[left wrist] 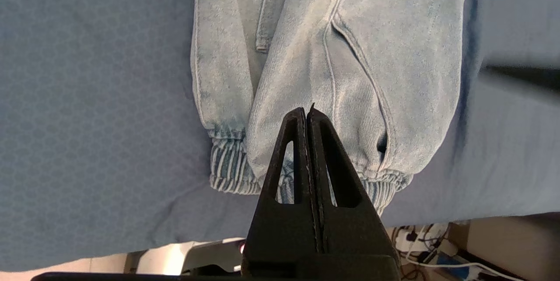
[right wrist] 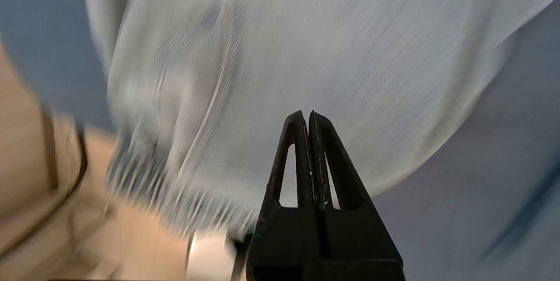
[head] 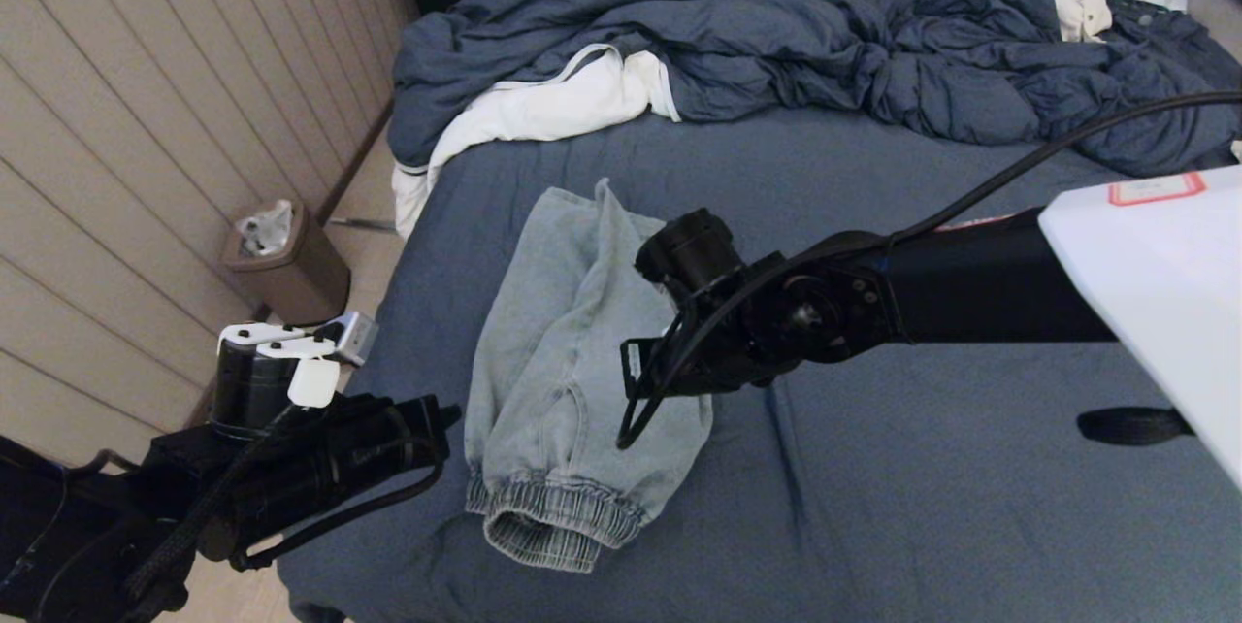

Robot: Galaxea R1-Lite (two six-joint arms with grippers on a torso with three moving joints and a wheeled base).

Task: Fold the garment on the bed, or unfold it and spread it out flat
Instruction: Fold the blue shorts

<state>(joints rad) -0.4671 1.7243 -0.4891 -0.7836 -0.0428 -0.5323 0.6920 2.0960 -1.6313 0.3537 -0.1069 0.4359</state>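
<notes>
Head view shows the garment [head: 572, 371], pale denim shorts folded lengthwise into a narrow bundle, lying on the bed [head: 922, 468] near its front left corner. Its long axis runs from about 12 o'clock, where the leg ends point toward the far side, down to 6 o'clock, where the gathered elastic waistband sits close to the bed's near edge.

The right gripper [right wrist: 311, 117] hangs just over the shorts' right edge at mid-length, reaching in from 3 o'clock; its jaws are pressed together and pinch nothing, with denim filling the view below them. The left gripper [left wrist: 307, 112] waits off the bed's front left corner, at about 8 o'clock from the shorts, jaws likewise pressed together and empty, pointing over the waistband. The right one looks nearer to the cloth, but the left seems the likelier arm for the next grasp, and its jaws would have to spread first.

Farther off at 12 o'clock, well apart from the shorts, lie a bulky dark blue duvet [head: 776, 31] and a white garment [head: 543, 109]. A small bin [head: 286, 264] stands on the floor at 10 o'clock. Nothing lies between either gripper and the shorts.
</notes>
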